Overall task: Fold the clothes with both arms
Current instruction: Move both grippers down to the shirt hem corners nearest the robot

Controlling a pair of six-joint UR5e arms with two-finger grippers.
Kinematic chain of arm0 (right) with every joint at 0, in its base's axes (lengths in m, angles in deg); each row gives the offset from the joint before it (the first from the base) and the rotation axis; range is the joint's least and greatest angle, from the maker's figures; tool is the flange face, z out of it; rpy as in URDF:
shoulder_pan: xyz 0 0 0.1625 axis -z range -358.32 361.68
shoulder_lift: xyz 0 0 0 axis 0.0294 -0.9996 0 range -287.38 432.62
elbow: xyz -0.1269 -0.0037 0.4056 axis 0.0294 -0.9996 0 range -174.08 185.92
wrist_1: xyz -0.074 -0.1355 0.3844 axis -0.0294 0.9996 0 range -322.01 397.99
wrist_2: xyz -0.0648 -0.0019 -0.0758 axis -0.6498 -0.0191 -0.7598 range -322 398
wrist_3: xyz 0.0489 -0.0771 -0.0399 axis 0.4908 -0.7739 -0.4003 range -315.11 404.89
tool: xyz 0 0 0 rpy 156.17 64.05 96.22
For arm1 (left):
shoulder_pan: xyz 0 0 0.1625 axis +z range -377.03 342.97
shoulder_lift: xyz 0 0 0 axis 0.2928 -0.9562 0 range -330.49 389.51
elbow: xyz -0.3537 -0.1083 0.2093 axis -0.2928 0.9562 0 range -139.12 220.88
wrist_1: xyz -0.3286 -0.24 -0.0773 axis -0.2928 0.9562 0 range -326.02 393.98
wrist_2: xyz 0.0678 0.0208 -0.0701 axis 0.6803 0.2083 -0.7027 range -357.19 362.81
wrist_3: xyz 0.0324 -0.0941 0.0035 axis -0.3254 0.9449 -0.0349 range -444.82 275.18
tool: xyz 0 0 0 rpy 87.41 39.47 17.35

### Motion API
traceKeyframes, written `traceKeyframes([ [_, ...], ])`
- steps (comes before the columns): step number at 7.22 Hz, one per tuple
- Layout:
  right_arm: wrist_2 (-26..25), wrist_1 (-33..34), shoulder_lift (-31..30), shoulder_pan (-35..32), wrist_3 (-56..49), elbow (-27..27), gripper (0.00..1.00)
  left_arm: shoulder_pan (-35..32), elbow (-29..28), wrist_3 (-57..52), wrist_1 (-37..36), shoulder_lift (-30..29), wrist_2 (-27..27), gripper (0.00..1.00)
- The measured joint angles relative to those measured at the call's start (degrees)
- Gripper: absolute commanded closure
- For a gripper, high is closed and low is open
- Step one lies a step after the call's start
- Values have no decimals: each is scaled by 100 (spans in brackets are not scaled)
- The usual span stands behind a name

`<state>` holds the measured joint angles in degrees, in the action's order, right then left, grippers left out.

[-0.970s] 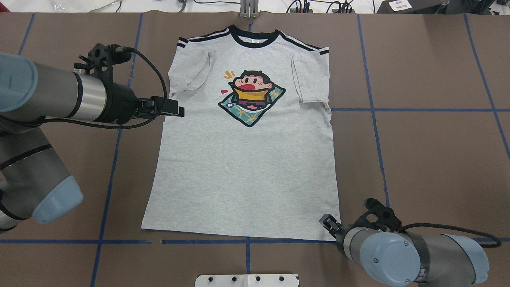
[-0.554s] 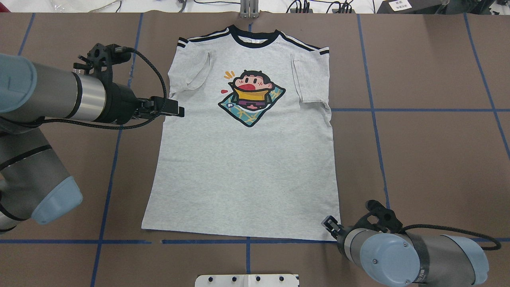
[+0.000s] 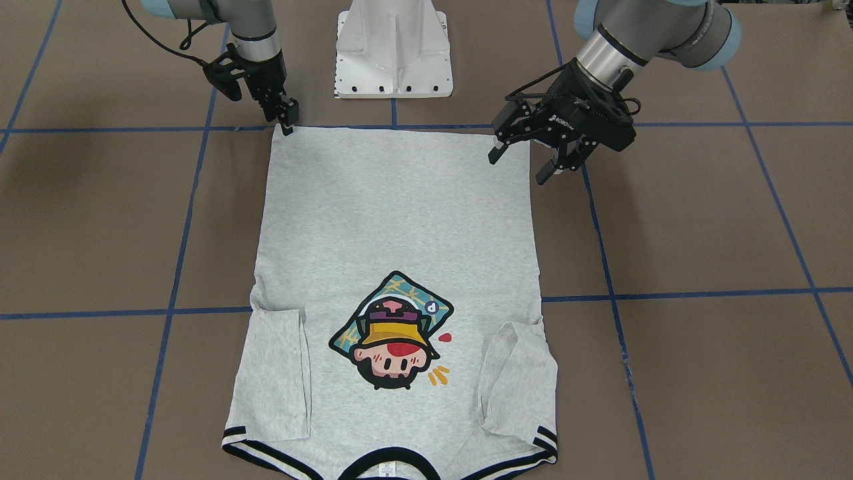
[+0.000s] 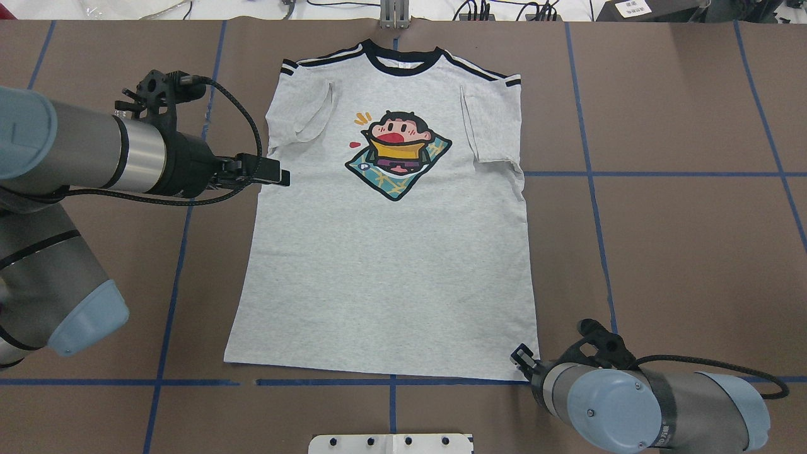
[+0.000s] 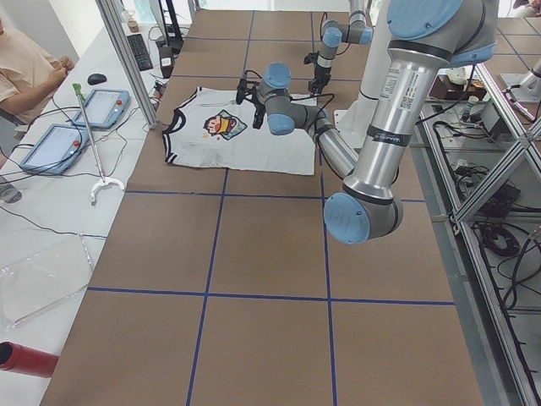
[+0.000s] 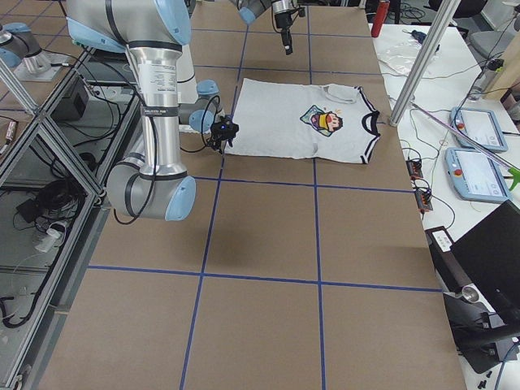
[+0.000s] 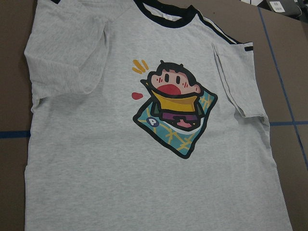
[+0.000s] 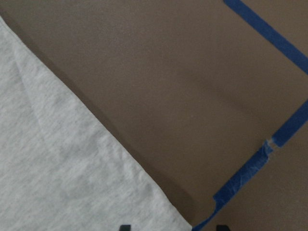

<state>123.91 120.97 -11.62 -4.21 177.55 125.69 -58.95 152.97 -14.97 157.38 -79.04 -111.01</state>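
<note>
Lying flat — T-shirt (image 3: 400, 213); both end effectors (image 3: 288, 125) (image 3: 518, 165) open.

A brown desk (image 4: 693, 252) gridded with blue tape lines (image 4: 662, 173) fills the room's middle; along the desk's far side runs a white bench (image 5: 51, 203) carrying tablets (image 5: 100, 107), a keyboard (image 5: 138, 51) and loose cables; an aluminium post (image 5: 128, 59) rises at the desk's far edge; a person (image 5: 25, 72) sits beyond the bench

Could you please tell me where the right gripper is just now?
In the overhead view the right gripper sits low on the right, at the near hem corner of the T-shirt, close to the blue tape line.
</note>
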Motion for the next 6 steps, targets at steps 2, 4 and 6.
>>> traceKeyframes([
  [2,8,-2,-6,4,51,2,100,0,4,-6,0,21,0,5],
  [4,2,-8,-12,11,57,27,100,0,15,-1,-2,23,-4,5],
  [6,12,-9,-6,4,56,186,100,138,60,420,-145,46,-23,5],
])
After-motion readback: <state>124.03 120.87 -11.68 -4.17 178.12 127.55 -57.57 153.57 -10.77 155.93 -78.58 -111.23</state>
